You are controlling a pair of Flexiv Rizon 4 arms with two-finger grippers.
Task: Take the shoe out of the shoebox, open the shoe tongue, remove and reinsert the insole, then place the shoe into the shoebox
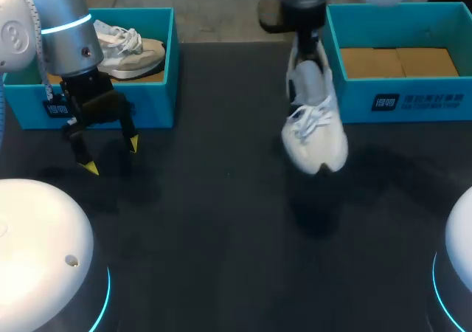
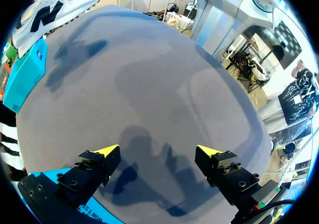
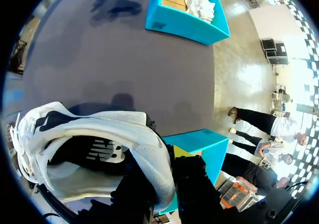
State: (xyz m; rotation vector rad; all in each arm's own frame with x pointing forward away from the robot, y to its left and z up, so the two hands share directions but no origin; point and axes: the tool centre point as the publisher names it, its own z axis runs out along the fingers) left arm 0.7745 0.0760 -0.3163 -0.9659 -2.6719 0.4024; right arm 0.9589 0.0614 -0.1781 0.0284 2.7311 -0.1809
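Above the table (image 1: 221, 221), right fingers (image 3: 193, 180) seemingly clamp the hanging shoe (image 1: 316, 129); left fingers (image 2: 105, 152) apart.

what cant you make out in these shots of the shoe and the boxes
- Insole: the shoe opening is dark in the right wrist view and not shown in the head view, so it cannot be told whether it is in.
- Right gripper: its tips are mostly covered by the shoe's heel collar.
- Second shoe in the left shoebox: one end is hidden by the left arm in the head view and not shown in the left wrist view.
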